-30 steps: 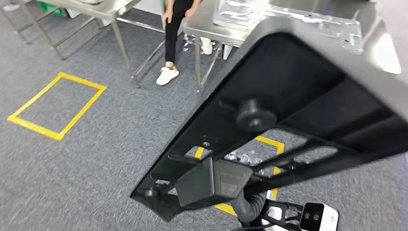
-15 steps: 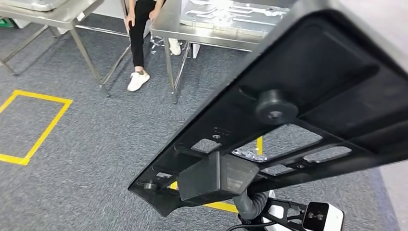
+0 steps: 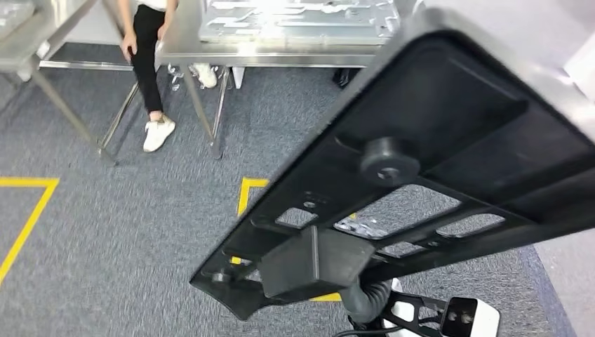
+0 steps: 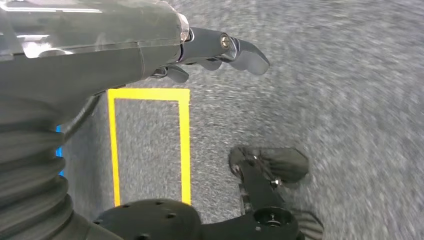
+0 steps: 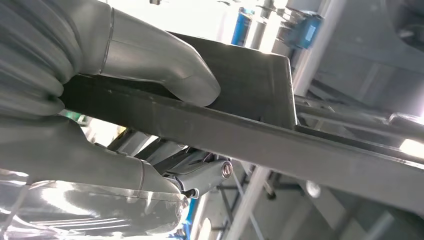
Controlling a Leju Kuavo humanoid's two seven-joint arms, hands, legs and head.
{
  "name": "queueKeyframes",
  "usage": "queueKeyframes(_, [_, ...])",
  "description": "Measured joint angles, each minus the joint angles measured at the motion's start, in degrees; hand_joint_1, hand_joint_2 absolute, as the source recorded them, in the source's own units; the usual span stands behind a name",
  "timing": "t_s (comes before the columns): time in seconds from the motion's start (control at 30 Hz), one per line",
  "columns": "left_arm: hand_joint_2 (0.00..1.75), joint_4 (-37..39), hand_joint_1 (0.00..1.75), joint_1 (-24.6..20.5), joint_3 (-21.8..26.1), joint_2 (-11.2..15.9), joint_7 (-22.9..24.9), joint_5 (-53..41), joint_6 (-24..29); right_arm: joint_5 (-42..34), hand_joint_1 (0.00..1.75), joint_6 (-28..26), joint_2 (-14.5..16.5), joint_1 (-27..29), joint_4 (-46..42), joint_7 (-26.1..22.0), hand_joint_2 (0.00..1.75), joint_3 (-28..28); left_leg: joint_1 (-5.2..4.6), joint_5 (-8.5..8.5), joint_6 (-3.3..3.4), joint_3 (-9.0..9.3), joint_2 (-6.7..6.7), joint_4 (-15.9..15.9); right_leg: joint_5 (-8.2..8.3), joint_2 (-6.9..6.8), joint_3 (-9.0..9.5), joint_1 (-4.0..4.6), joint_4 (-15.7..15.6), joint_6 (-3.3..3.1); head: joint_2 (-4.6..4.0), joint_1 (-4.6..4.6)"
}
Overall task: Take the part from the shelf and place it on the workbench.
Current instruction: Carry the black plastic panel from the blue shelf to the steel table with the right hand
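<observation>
The part (image 3: 449,119) is a large black panel with cut-outs and a round boss, held up close in front of the head view and covering its right half. In the right wrist view my right hand (image 5: 75,100) grips the part's (image 5: 250,135) edge, the thumb (image 5: 165,70) pressed on its flat face. My right arm's ribbed wrist cover (image 3: 361,298) shows below the panel. My left hand (image 4: 210,50) hangs over the carpet with its fingers apart and nothing in them. The steel workbench (image 3: 281,55) stands ahead at the top of the head view.
Shiny sheet-metal pieces (image 3: 295,17) lie on the workbench. A person's leg (image 3: 147,49) in black trousers and white shoes is beside its left end. A second steel table (image 3: 28,49) stands further left. Yellow tape (image 3: 245,193) marks squares on the grey carpet.
The whole view has swung: the workbench and the person now sit further left. The black part stays in my right hand in the same pose.
</observation>
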Motion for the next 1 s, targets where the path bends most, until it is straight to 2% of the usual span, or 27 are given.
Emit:
queueKeyframes(0.03, [1.75, 0.0, 0.00, 0.1, 0.0, 0.0, 0.0, 0.0, -0.1, 0.1, 1.75, 0.0, 0.0, 0.0, 0.0, 0.0, 1.75, 0.0, 0.08, -1.64, -0.05, -1.56, -1.64, 3.3, -0.01, 0.44, 0.13, 0.01, -0.1, -0.20, 0.00, 0.00])
queueKeyframes(0.07, [1.75, 0.0, 0.00, 0.2, 0.0, 0.0, -0.1, 0.0, -0.2, 0.3, 1.75, -0.1, 0.1, 0.0, 0.1, 0.0, 1.75, 0.0, 0.11, -3.29, -0.07, -3.64, -2.55, 7.2, -0.07, 0.96, 0.18, 0.04, -0.1, -0.40, 0.00, 0.00])
queueKeyframes(0.1, [1.75, 0.0, 0.00, 0.4, 0.0, 0.0, -0.1, 0.0, -0.3, 0.5, 1.75, -0.2, 0.1, 0.0, 0.2, 0.0, 1.75, 0.0, 0.11, -4.24, -0.12, -5.55, -2.90, 10.5, -0.15, 1.52, 0.23, 0.10, 0.0, -0.48, 0.00, 0.00])
queueKeyframes(0.13, [1.75, 0.0, 0.00, 0.5, 0.0, 0.1, -0.1, 0.0, -0.3, 0.7, 1.75, -0.3, 0.1, 0.0, 0.2, 0.0, 1.75, 0.0, 0.11, -4.08, -0.16, -6.77, -3.01, 12.1, -0.26, 2.04, 0.33, 0.16, 0.0, -0.50, 0.00, 0.00])
queueKeyframes(0.17, [1.75, 0.0, 0.00, 0.6, 0.0, 0.2, 0.0, 0.0, -0.4, 0.9, 1.75, -0.4, 0.1, 0.0, 0.3, 0.0, 1.75, 0.0, 0.12, -2.77, -0.18, -7.00, -3.02, 11.6, -0.40, 2.48, 0.48, 0.18, 0.1, -0.46, 0.00, 0.00])
queueKeyframes(0.23, [1.75, 0.0, 0.00, 0.5, 0.0, 0.3, 0.1, -0.2, -0.6, 1.1, 1.75, -0.7, 0.1, 0.0, 0.3, 0.0, 1.75, -0.1, 0.16, 1.86, -0.09, -4.69, -3.10, 5.0, -0.90, 3.06, 0.92, 0.13, 0.5, -0.16, -0.01, 0.00])
queueKeyframes(0.27, [1.75, 0.0, 0.00, 0.4, 0.0, 0.3, 0.2, -0.2, -0.7, 1.1, 1.75, -0.8, 0.1, 0.0, 0.3, 0.0, 1.75, -0.1, 0.14, 3.45, 0.03, -3.32, -3.30, 1.5, -1.19, 3.23, 0.99, 0.20, 0.8, 0.07, -0.01, 0.00])
queueKeyframes(0.3, [1.75, 0.0, 0.00, 0.3, 0.0, 0.4, 0.3, -0.3, -0.8, 1.2, 1.75, -1.0, 0.1, 0.0, 0.3, 0.0, 1.75, -0.1, 0.12, 4.36, 0.31, -2.37, -3.49, -0.9, -1.38, 3.39, 0.90, 0.26, 1.0, 0.36, -0.01, 0.00])
queueKeyframes(0.33, [1.75, 0.0, 0.00, 0.2, 0.0, 0.4, 0.4, -0.4, -1.0, 1.3, 1.75, -1.1, 0.1, 0.0, 0.3, 0.0, 1.75, -0.2, 0.04, 4.52, 0.62, -1.98, -3.67, -2.1, -1.47, 3.50, 0.72, 0.30, 1.2, 0.64, -0.01, 0.00])
queueKeyframes(0.4, [1.75, 0.0, 0.00, 0.2, 0.0, 0.4, 0.5, -0.6, -1.1, 1.3, 1.75, -1.1, 0.1, 0.0, 0.2, 0.0, 1.75, -0.3, -0.05, 4.52, 1.40, -2.04, -3.75, -2.3, -1.44, 3.65, 0.45, 0.29, 1.2, 1.24, 0.00, 0.00])
queueKeyframes(0.47, [1.75, 0.0, 0.00, 0.1, 0.0, 0.3, 0.5, -0.7, -1.3, 1.3, 1.75, -1.2, 0.1, -0.1, 0.0, 0.0, 1.75, -0.5, 0.08, 4.73, 2.03, -1.91, -3.65, -2.7, -2.25, 3.24, 0.09, 0.21, 2.3, 1.88, 0.00, 0.00])
queueKeyframes(0.53, [1.75, 0.0, 0.00, 0.0, 0.0, 0.3, 0.5, -0.7, -1.4, 1.3, 1.75, -1.2, 0.1, -0.1, -0.1, 0.0, 1.75, -0.7, 0.20, 4.76, 2.47, -1.74, -3.53, -2.9, -4.96, 2.52, -2.25, -0.05, 7.3, 2.50, -0.01, 0.00])
queueKeyframes(0.6, [1.75, 0.0, 0.00, 0.0, 0.0, 0.4, 0.5, -0.7, -1.5, 1.3, 1.75, -1.2, 0.1, -0.1, -0.2, 0.0, 1.75, -0.8, 0.15, 4.58, 2.70, -1.70, -3.37, -2.9, -7.68, 2.18, -6.04, -0.41, 14.4, 2.98, -0.01, 0.00])
queueKeyframes(0.63, [1.75, 0.0, 0.00, 0.0, 0.0, 0.4, 0.5, -0.7, -1.5, 1.4, 1.75, -1.2, 0.1, 0.0, -0.2, 0.0, 1.75, -0.8, 0.14, 4.48, 2.74, -1.65, -3.29, -2.9, -7.84, 2.15, -7.24, -0.57, 16.4, 3.10, -0.01, 0.00])
queueKeyframes(0.67, [1.75, 0.0, 0.00, 0.0, 0.0, 0.4, 0.4, -0.7, -1.5, 1.4, 1.75, -1.2, 0.1, 0.0, -0.2, 0.0, 1.75, -0.9, 0.13, 4.39, 2.72, -1.53, -3.23, -2.9, -6.94, 2.11, -7.43, -0.69, 16.4, 3.13, 0.00, 0.00])
queueKeyframes(0.7, [1.75, 0.0, 0.00, 0.0, 0.0, 0.4, 0.4, -0.8, -1.5, 1.4, 1.75, -1.2, 0.0, 0.1, -0.2, 0.0, 1.75, -0.9, 0.13, 4.29, 2.65, -1.35, -3.20, -2.9, -5.23, 2.05, -6.55, -0.76, 14.3, 3.05, 0.00, 0.00])
queueKeyframes(0.73, [1.75, 0.0, 0.00, 0.0, 0.0, 0.4, 0.4, -0.8, -1.5, 1.4, 1.75, -1.2, 0.0, 0.1, -0.2, 0.0, 1.75, -1.0, 0.13, 4.16, 2.51, -1.12, -3.20, -2.9, -3.08, 1.93, -4.81, -0.75, 10.6, 2.81, 0.00, 0.00])
queueKeyframes(0.8, [1.75, 0.0, 0.00, 0.0, 0.0, 0.3, 0.3, -0.8, -1.5, 1.6, 1.75, -1.2, 0.0, 0.2, -0.4, 0.0, 1.75, -1.0, 0.00, 3.86, 2.04, -0.77, -3.17, -2.8, -0.72, 1.53, -1.44, -0.38, 3.7, 2.19, 0.00, 0.00])
queueKeyframes(0.83, [1.75, 0.0, 0.00, 0.0, 0.0, 0.3, 0.2, -0.8, -1.5, 1.6, 1.75, -1.2, 0.0, 0.2, -0.5, 0.0, 1.75, -1.1, -0.04, 3.73, 1.74, -0.67, -3.10, -2.9, -0.46, 1.38, -0.55, -0.14, 1.9, 1.90, 0.00, 0.00])
queueKeyframes(0.9, [1.75, 0.0, 0.00, 0.0, 0.0, 0.3, 0.2, -0.8, -1.5, 1.8, 1.75, -1.2, 0.1, 0.4, -0.7, 0.0, 1.75, -1.2, -0.01, 3.57, 1.05, -0.42, -2.91, -3.2, -0.81, 1.47, -0.24, 0.15, 1.0, 1.41, 0.00, 0.00])
queueKeyframes(0.97, [1.75, 0.0, 0.00, -0.1, 0.0, 0.3, 0.1, -0.8, -1.4, 1.9, 1.75, -1.1, 0.1, 0.7, -0.9, 0.0, 1.75, -1.3, 0.07, 3.00, 0.51, -0.25, -2.86, -2.7, -0.70, 1.61, 0.52, -0.14, 0.2, 0.80, 0.00, 0.00])
queueKeyframes(1.0, [1.75, 0.0, 0.00, -0.1, 0.0, 0.3, 0.0, -0.8, -1.4, 1.9, 1.75, -1.1, 0.1, 0.7, -1.0, 0.0, 1.75, -1.4, 0.07, 2.07, 0.34, -0.85, -2.92, -1.0, -0.64, 1.62, 1.02, -0.31, -0.3, 0.48, 0.00, 0.00])
